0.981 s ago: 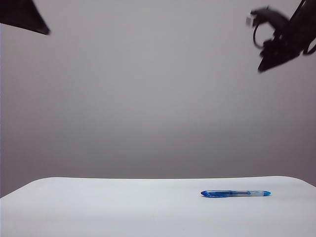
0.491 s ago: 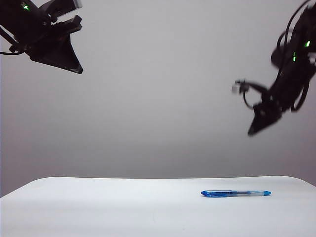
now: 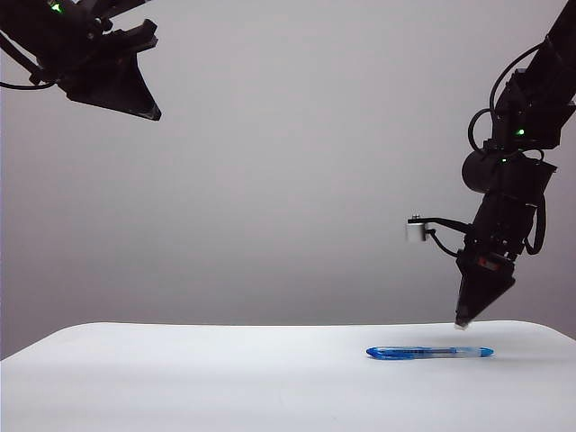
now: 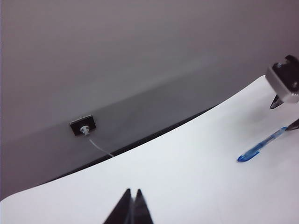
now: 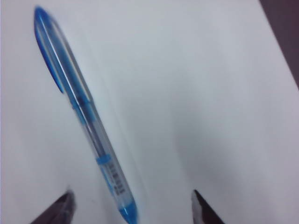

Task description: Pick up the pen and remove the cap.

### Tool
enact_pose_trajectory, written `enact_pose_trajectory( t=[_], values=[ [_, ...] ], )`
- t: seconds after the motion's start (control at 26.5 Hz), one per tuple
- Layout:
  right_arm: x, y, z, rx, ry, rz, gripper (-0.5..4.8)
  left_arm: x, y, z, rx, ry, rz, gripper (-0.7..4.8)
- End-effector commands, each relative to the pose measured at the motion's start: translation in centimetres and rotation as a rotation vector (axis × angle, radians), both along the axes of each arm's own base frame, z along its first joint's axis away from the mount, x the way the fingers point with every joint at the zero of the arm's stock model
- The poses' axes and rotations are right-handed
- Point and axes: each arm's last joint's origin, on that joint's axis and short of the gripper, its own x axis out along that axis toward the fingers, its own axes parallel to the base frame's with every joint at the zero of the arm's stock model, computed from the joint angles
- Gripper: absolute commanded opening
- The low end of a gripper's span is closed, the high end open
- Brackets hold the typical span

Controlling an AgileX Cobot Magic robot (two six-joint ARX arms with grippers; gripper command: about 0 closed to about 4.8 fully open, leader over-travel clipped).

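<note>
The left end effector [image 4: 131,205] hangs high, fingers pressed together; the right end effector [image 5: 133,205] points down, apparently spread wide.

A white tabletop [image 3: 225,378] with rounded far corners fills the lower part of the exterior view. Behind its far edge stands a plain grey wall [image 3: 288,180], evenly lit, brighter toward the top and darker near the tabletop. The left wrist view shows a small black wall plate [image 4: 83,125] with a thin white cable [image 4: 99,146] running down from it.
</note>
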Motion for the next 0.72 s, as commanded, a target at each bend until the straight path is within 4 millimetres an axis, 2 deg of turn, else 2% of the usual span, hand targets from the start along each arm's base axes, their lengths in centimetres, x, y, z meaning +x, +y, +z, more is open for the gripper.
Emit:
enact_pose_trajectory(
  t=[0.04, 0.26, 0.45, 0.6, 0.72],
  values=[
    [0.0, 0.3, 0.0, -0.037, -0.014, 0.038, 3.16, 0.5, -0.2, -0.1, -0.014, -0.016, -0.028, -0.05],
    [0.1, 0.6, -0.7, -0.032, -0.016, 0.059, 3.15, 1.4, -0.7, -1.5, -0.035, 0.031, -0.092, -0.05],
    [0.2, 0.6, -1.8, -0.017, 0.010, 0.069, 3.15, 1.5, -0.8, -1.7, -0.039, 0.033, -0.102, -0.05],
    [0.2, 1.2, -3.3, -0.026, 0.036, 0.081, 3.14, 1.6, -0.8, -1.5, -0.043, 0.011, -0.103, -0.05],
    [0.2, 1.7, -5.0, -0.030, 0.075, 0.092, 2.90, 1.7, -0.8, -1.4, -0.046, 0.001, -0.103, -0.05]
  ],
)
